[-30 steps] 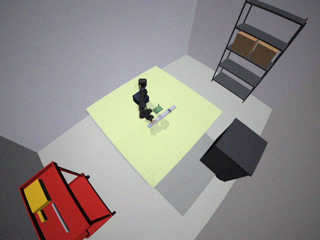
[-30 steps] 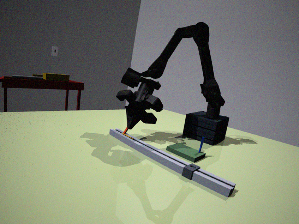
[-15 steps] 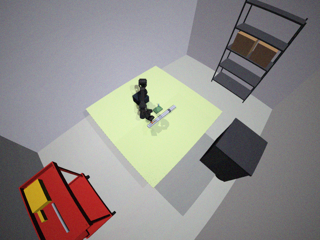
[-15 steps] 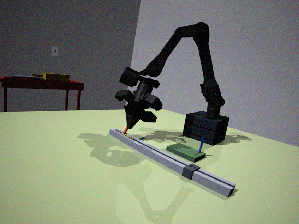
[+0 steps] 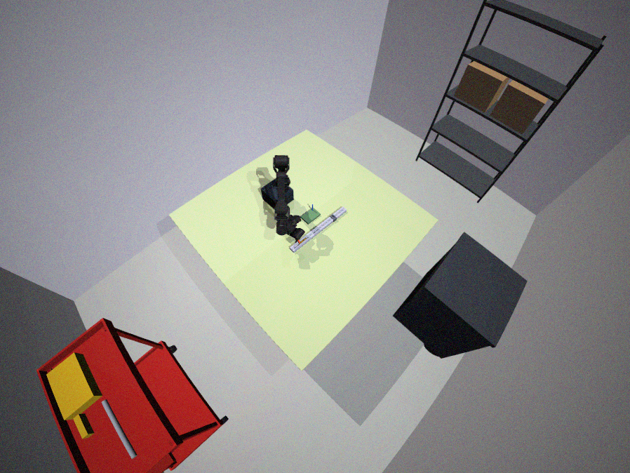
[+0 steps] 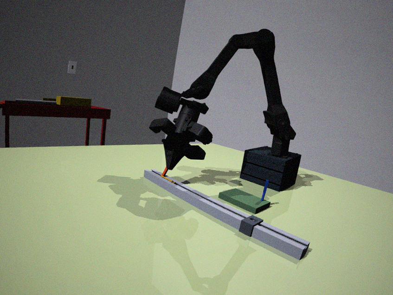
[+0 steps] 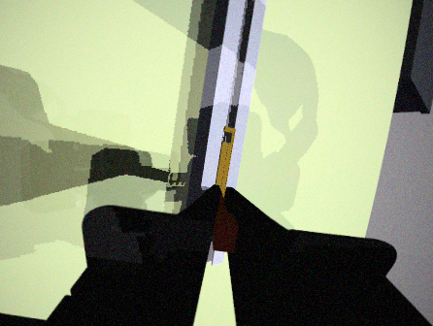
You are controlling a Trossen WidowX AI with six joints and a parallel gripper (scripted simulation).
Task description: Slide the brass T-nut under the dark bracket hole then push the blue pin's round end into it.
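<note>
Pale-green desk (image 5: 325, 305) (image 6: 84, 255) (image 7: 340, 160), grey walls behind. Pincer (image 5: 299, 238) (image 6: 169, 168) (image 7: 221, 192) shut on orange handle (image 5: 299, 241) (image 6: 164, 171) (image 7: 225, 233); brass T-nut (image 5: 304, 240) (image 6: 168, 179) (image 7: 225, 157) at rail's (image 5: 325, 224) (image 6: 201, 199) (image 7: 222, 82) end away from bracket (image 5: 333, 217) (image 6: 250, 225), nearer desk's left corner than right (top view). Nut prob. small, stiff, dense, may pivot; grip handle low, w/ care. Blue pin (image 5: 312, 207) (image 6: 264, 190) likely light, slippery: take upper shaft.
</note>
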